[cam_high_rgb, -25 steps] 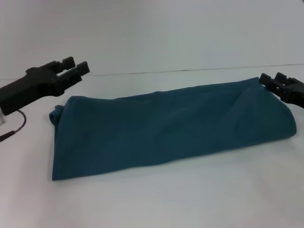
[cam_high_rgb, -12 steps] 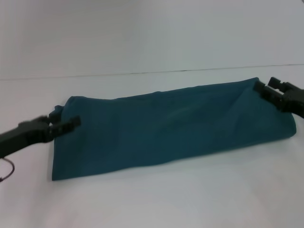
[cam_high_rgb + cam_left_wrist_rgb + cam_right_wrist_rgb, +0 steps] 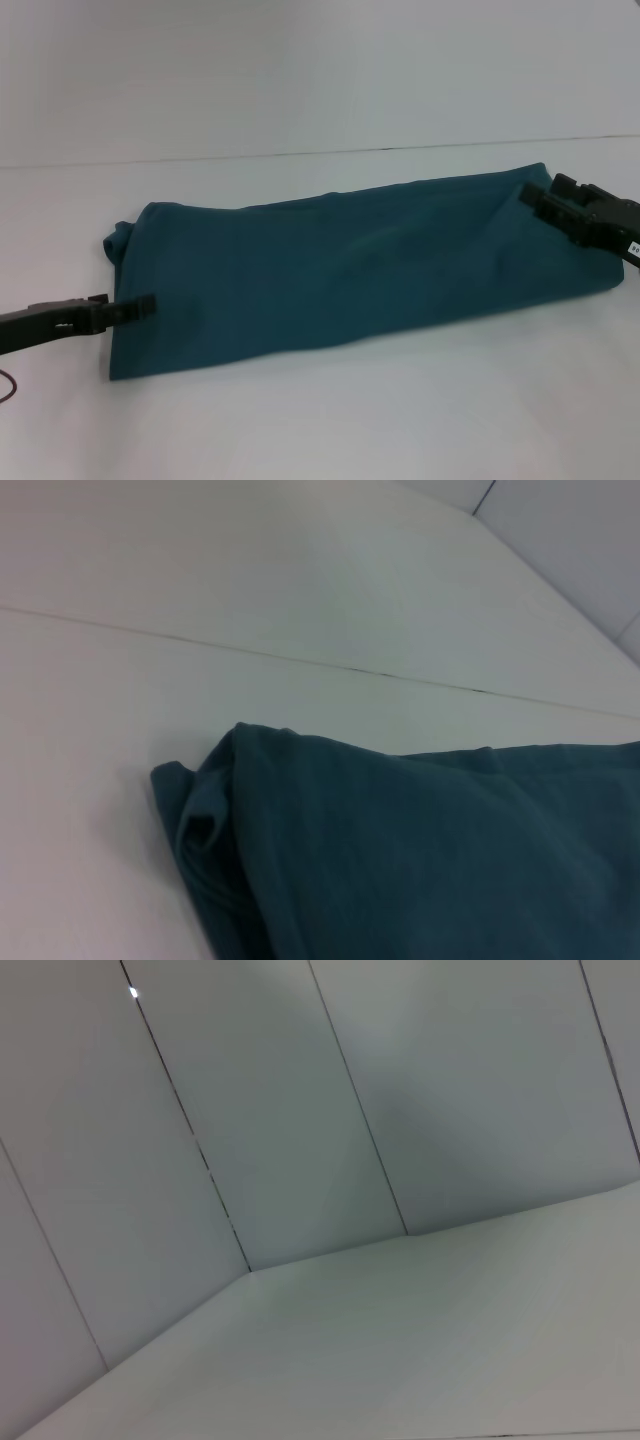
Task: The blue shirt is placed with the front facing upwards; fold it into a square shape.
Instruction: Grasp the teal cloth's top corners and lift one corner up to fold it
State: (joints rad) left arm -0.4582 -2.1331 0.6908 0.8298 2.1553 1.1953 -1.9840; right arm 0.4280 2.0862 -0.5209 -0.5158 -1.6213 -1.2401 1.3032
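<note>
The blue shirt [image 3: 340, 270] lies on the white table as a long, narrow folded band that runs from the near left to the far right, with no lettering showing. My left gripper [image 3: 148, 303] is low at the band's left end, its tip just above the cloth edge. In the left wrist view the blue shirt [image 3: 420, 860] fills the lower part, and its bunched sleeve corner [image 3: 200, 820] lies close by. My right gripper [image 3: 545, 200] hovers open over the band's far right end. The right wrist view holds no shirt.
The white table [image 3: 400, 420] stretches around the shirt on all sides. Its back edge [image 3: 300, 155] meets a pale wall. The right wrist view looks at wall panels [image 3: 280, 1110] and bare tabletop [image 3: 450, 1340].
My left gripper has come down from above the band's far left corner to its near left edge. My right gripper has slid a little inward over the right end. The shirt has not moved.
</note>
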